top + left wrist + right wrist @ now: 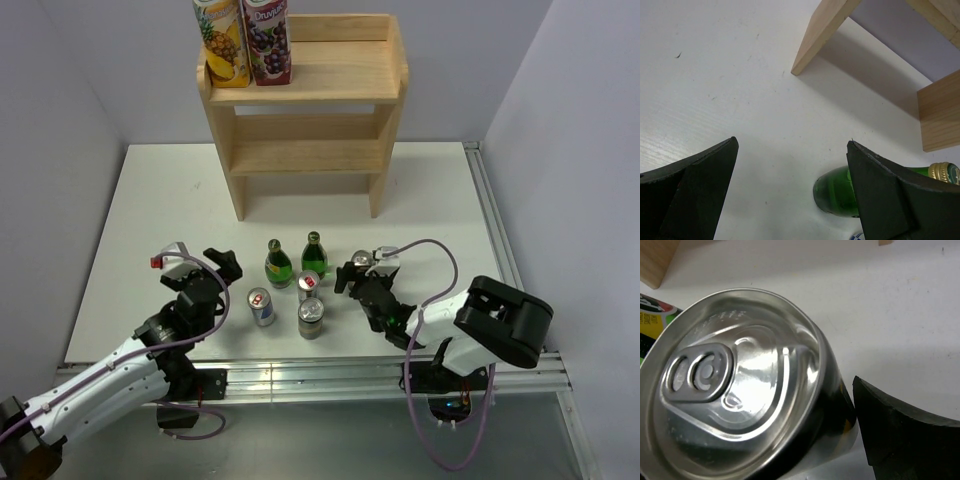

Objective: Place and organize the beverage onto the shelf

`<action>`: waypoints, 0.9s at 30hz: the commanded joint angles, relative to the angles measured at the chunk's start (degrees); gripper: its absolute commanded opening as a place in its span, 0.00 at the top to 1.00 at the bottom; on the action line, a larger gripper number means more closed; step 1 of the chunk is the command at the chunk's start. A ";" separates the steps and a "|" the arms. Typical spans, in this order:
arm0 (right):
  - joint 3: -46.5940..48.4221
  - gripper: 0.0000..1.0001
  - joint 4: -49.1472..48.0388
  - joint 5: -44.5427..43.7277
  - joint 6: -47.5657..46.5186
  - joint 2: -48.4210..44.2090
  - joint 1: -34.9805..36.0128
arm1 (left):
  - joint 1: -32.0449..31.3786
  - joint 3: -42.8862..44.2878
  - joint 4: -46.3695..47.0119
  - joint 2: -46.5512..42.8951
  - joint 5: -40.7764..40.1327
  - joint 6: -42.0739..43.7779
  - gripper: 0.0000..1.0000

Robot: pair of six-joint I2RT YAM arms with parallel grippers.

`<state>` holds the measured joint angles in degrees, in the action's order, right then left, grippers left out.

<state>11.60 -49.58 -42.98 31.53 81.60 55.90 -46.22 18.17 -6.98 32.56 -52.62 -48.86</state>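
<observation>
The left gripper [791, 146] is held wide open above the white table [715, 90]. A green bottle [832, 195] is partly hidden by it, and beyond the bottle the shelf [822, 32] side panels are seen.

light wooden shelf [300, 90] stands upright, well beyond both grippers, with a pineapple juice carton [222, 45] and a grape juice carton [268, 40] upright at the left end of its top tier. two green glass bottles [277, 265] and three cans [311, 318] stand between left gripper [228, 265] and right gripper [358, 272]. a silver-topped can [740, 390] stands just beside the right gripper's finger.
</observation>
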 commanded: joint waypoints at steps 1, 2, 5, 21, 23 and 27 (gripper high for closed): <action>2.64 0.05 -4.30 -5.61 -2.09 1.36 0.35 | -0.28 0.20 1.36 -1.35 -1.17 0.78 0.02; 2.99 0.14 -4.03 -6.32 -2.09 1.80 0.44 | -0.19 -0.07 1.71 -1.53 -1.17 0.96 0.02; 4.05 0.27 -2.36 -8.34 -2.26 3.20 0.44 | -0.19 -0.24 1.97 -1.79 -0.99 1.14 0.02; 12.75 1.00 9.66 -11.42 -1.82 6.13 0.26 | -0.19 -0.60 2.24 -1.71 -1.26 0.79 0.01; 13.62 1.00 17.88 -12.04 -0.95 -0.52 0.52 | -0.19 -0.77 2.50 -1.80 -1.17 0.87 0.01; 19.76 1.00 29.88 -13.18 -2.34 -10.13 0.79 | -0.19 -0.95 2.59 -1.71 -1.43 0.61 0.01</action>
<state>24.25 -26.89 -51.68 28.77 78.46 56.18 -46.22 17.98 -6.48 31.22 -52.66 -48.77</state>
